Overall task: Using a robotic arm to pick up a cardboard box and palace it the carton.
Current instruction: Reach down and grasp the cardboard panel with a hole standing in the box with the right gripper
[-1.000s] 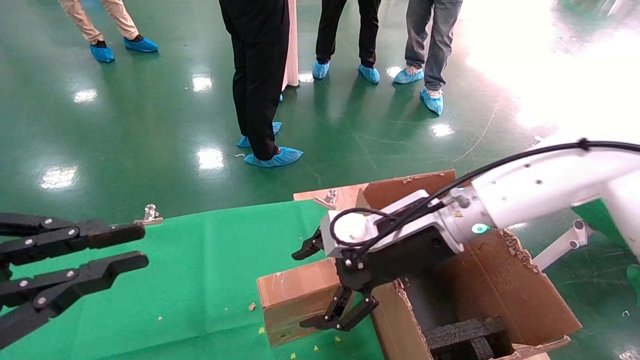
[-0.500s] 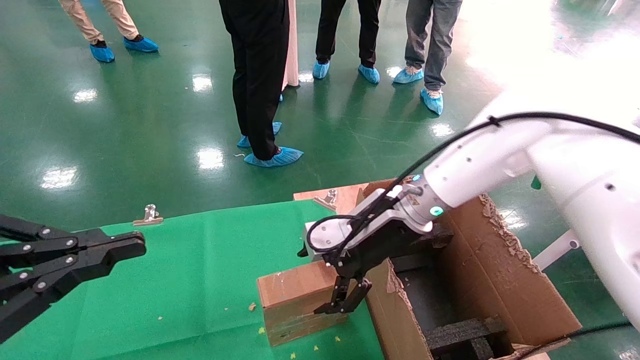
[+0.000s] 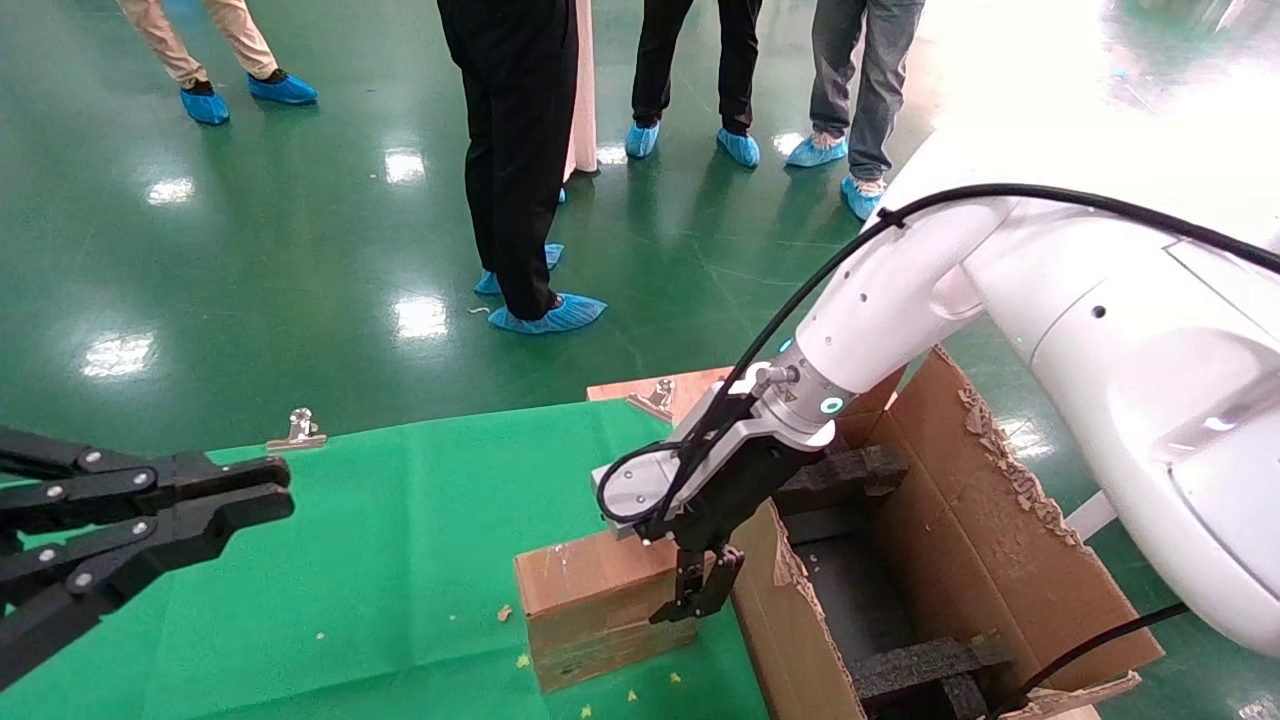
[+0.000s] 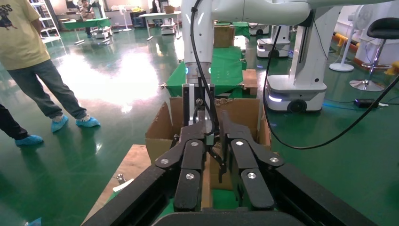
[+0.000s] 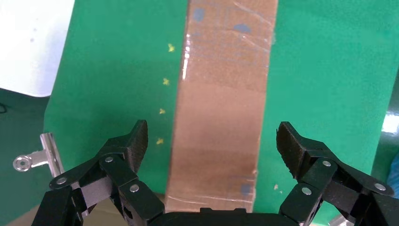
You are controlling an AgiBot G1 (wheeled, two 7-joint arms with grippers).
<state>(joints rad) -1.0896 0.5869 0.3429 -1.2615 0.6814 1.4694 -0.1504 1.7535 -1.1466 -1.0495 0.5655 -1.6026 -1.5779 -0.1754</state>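
The small brown cardboard box [image 3: 590, 605] lies on the green cloth, right beside the left wall of the large torn-flapped carton [image 3: 1010, 560]. My right gripper [image 3: 705, 590], on the white robotic arm [image 3: 900, 290], points straight down over the box's end nearest the carton. In the right wrist view the right gripper [image 5: 212, 143] is open, one finger on each side of the taped cardboard box [image 5: 221, 89], neither touching it. Black foam blocks [image 3: 920, 665] sit inside the carton. My left gripper [image 3: 275, 490] hovers at the far left, shut and holding nothing.
Several people in blue shoe covers [image 3: 545, 315] stand on the green floor beyond the table. Metal clips [image 3: 297, 430] [image 3: 655, 395] hold the green cloth [image 3: 400, 520] at its far edge. Small yellow crumbs lie round the box.
My right arm lowered its gripper and tipped it down over the box's end. My left gripper's fingers closed.
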